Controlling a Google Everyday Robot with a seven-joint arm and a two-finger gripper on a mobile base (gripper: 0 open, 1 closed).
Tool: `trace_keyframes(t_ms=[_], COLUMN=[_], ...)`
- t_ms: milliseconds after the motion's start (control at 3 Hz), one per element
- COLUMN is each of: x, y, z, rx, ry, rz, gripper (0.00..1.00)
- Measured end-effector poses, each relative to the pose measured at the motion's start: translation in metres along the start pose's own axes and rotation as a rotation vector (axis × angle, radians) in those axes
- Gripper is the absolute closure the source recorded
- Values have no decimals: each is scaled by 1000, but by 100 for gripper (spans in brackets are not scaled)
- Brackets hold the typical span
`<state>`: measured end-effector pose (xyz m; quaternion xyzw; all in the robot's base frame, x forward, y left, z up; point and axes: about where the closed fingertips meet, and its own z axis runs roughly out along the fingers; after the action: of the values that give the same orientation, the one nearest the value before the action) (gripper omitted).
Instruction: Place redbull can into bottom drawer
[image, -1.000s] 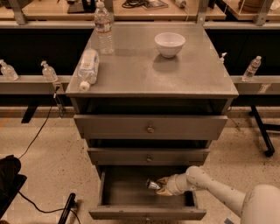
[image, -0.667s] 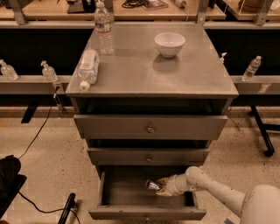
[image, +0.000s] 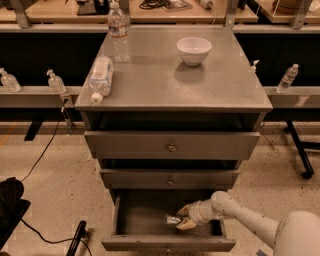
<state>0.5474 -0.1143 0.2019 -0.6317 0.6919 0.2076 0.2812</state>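
Speckled flooring surrounds a grey metal cabinet (image: 165, 82) whose lowest, narrow grey bottom drawer (image: 165, 244) stands pulled out. Inside its dark interior, the gripper (image: 181, 218) is releasing the small silver redbull can (image: 171, 219), which lies low with its long axis left-right and its free end pointing left.

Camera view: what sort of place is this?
Likely a lab or workshop: metal drawer cabinet, benches behind, floor cable. The tool is in the open bottom drawer, at the redbull can.
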Motion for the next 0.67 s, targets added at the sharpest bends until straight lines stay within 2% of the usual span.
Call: trace_keyframes(t_ms=[333, 667], x=[-1, -1], y=[2, 2], z=[2, 2], rx=[-3, -4], ry=[-2, -2], rz=[0, 0], gripper=[0, 0])
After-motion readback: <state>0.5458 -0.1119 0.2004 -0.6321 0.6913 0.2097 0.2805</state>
